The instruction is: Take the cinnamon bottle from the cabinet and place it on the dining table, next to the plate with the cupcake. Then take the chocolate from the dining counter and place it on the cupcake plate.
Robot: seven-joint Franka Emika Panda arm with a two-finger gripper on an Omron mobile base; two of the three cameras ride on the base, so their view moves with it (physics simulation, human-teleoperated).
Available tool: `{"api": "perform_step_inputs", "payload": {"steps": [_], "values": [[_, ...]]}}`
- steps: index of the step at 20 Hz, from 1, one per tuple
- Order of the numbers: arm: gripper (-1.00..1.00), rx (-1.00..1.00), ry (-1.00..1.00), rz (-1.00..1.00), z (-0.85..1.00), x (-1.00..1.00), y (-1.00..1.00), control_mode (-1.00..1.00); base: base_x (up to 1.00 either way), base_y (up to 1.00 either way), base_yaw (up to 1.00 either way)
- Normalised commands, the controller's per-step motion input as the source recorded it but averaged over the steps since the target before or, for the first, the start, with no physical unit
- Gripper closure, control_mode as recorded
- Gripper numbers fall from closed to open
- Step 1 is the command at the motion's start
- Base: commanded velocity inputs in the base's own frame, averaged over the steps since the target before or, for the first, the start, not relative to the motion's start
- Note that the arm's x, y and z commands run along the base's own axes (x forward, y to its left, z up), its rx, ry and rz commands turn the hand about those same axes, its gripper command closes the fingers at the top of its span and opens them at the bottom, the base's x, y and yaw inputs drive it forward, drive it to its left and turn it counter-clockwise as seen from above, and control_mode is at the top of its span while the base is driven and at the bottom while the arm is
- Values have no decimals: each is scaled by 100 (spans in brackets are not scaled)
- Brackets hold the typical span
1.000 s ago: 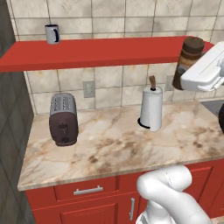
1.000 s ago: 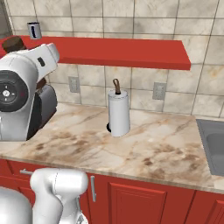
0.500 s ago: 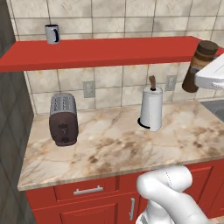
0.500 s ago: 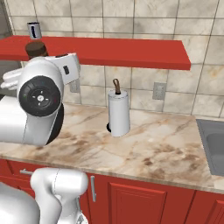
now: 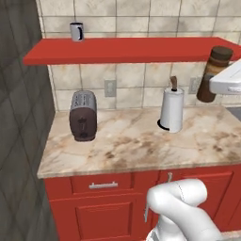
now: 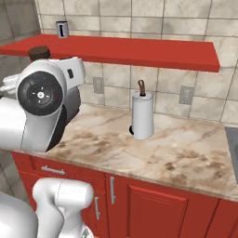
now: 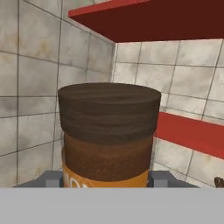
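One bottle in play: the cinnamon bottle [image 5: 215, 74] hangs clear of the red shelf [image 5: 127, 49], in front of its right part in the left base view, above the marble counter [image 5: 136, 141] and apart from it.
Bottle up close: in the hand view the cinnamon bottle [image 7: 108, 135] stands upright, dark cap on top, lighter orange band low on the body.
Pincer: the gripper [image 7: 107, 180] pinches the bottle at that band, one grey finger pad [image 7: 51, 179] against each side.
Handling, as a judgement: stiff, smooth cylinder, probably light; the slick wall could slip or twist, so a hold low on the body, below the cap, looks soundest.
Risk: tall and narrow, so likely to tip if set down tilted.
Nearby: paper towel roll [image 5: 171, 109] on the counter below; toaster [image 5: 83, 115] well to the left.
Shelf's far end: small mug [image 5: 76, 31], well apart from the bottle.
Task stage: bottle out of the cabinet; dining table placement not yet done.
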Motion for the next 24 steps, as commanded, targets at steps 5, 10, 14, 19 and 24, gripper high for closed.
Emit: {"api": "perform_step_inputs", "payload": {"steps": [5, 10, 14, 19, 24], "values": [[100, 0, 0, 0, 0, 0, 0, 100, -54, 5, 84], [100, 0, 0, 0, 0, 0, 0, 100, -41, 0, 96], [100, 0, 0, 0, 0, 0, 0, 100, -41, 0, 97], [100, 0, 0, 0, 0, 0, 0, 100, -40, 0, 97], [100, 0, 0, 0, 0, 0, 0, 100, -28, 0, 100]]}}
